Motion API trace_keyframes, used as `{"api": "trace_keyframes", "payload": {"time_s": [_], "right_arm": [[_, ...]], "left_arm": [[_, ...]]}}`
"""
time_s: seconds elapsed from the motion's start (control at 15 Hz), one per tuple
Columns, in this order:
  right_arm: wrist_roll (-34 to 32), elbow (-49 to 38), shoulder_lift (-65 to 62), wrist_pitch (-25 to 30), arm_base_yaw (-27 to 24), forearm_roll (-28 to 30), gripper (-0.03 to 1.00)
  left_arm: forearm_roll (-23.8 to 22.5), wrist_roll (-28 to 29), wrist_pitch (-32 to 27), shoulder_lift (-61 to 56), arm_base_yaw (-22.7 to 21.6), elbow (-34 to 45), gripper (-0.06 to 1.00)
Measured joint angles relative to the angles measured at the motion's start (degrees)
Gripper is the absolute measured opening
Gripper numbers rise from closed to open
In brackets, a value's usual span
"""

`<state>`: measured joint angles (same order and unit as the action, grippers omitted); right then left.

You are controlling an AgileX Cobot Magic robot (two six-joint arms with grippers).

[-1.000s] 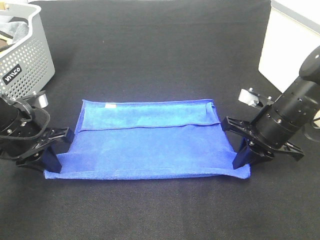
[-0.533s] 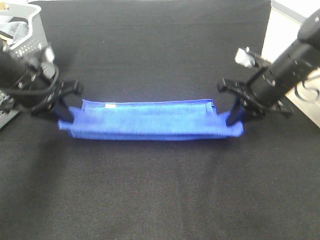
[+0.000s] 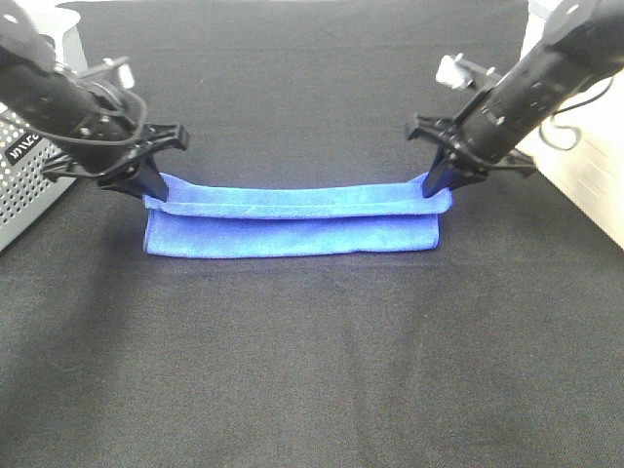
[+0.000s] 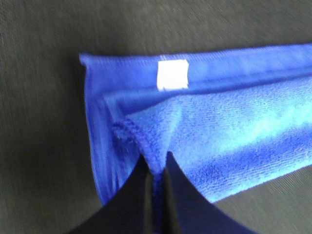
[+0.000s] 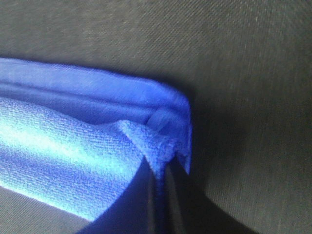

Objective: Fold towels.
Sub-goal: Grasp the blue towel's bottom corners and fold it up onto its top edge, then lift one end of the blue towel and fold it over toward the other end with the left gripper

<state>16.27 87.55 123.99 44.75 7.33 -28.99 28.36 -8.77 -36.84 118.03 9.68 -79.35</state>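
While blue towel (image 3: pixel 292 222) lies as long folded strip across middle of black surface (image 3: pixel 312 370), left end effector (image 3: pixel 153 192) clamps upper layer's left corner, right end effector (image 3: pixel 435 185) clamps its right corner; both pinched tight on hem. White label (image 4: pixel 172 74) sits near left corner. Grey basket (image 3: pixel 29 171) stands close beside left arm; wide bare surface lies between towel and near edge.

The towel (image 3: pixel 292 222) was soft, matt, blue looped cloth. The tabletop (image 3: pixel 312 370) was black, matt, finely woven fabric. The far-left basket (image 3: pixel 24 190) was grey perforated plastic.
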Motion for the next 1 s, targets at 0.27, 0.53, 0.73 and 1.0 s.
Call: {"api": "trace_keyframes", "payload": {"time_s": [0.27,0.53,0.73,1.0], "right_arm": [[0.00,1.55,3.90,-0.06,0.00,0.11,0.06],[-0.57,2.86,3.95,2.12,-0.06,0.11,0.78],[-1.95,4.13,3.90,6.19,-0.06,0.40,0.92],[-2.06,4.24,3.84,7.45,-0.06,0.74,0.94]], "left_arm": [[-0.29,1.55,1.43,4.98,0.00,-1.95,0.07],[-0.52,2.12,2.75,5.50,0.00,-1.95,0.67],[-0.80,2.35,2.64,5.50,0.00,-1.95,0.84],[-2.35,2.58,3.84,5.56,0.00,-1.95,0.85]]}}
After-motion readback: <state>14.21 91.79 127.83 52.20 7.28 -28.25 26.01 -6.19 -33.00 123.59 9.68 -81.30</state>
